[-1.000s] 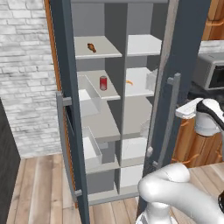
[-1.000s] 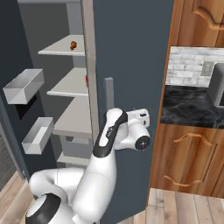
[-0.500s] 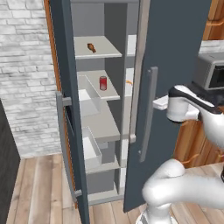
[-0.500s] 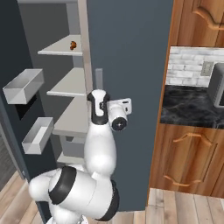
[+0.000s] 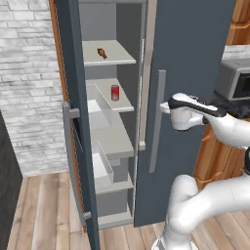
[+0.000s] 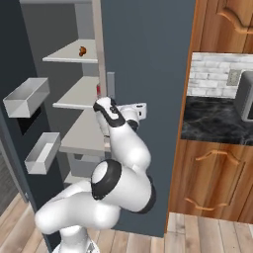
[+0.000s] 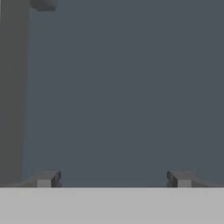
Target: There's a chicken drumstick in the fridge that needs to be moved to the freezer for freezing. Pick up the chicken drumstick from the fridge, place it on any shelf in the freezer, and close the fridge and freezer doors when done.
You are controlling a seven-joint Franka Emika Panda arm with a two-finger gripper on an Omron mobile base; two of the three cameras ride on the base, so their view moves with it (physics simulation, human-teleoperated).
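The chicken drumstick [image 5: 101,52] [image 6: 82,50] lies on the top shelf of the left compartment, behind the open left door [image 5: 73,127]. The right door [image 5: 195,58] [image 6: 148,49] stands nearly shut. My gripper [image 5: 165,106] presses flat against its outer face, just right of the vertical handle [image 5: 157,122]. In the hand view the gripper [image 7: 113,179] is open, its fingertips [image 7: 47,178] set wide apart with nothing between them, facing the dark door panel with the handle [image 7: 13,87] at the left.
A red can [image 5: 115,93] stands on the second shelf. Two grey door bins [image 6: 27,96] [image 6: 42,152] hang on the open left door. A microwave [image 5: 234,85] sits on the black counter [image 6: 212,118] to the right, above wooden cabinets [image 6: 212,173]. A brick wall [image 5: 29,97] is at the left.
The right door has swung from wide open to nearly shut, hiding the right compartment. My arm has swept left with it, the hand staying on the door's face.
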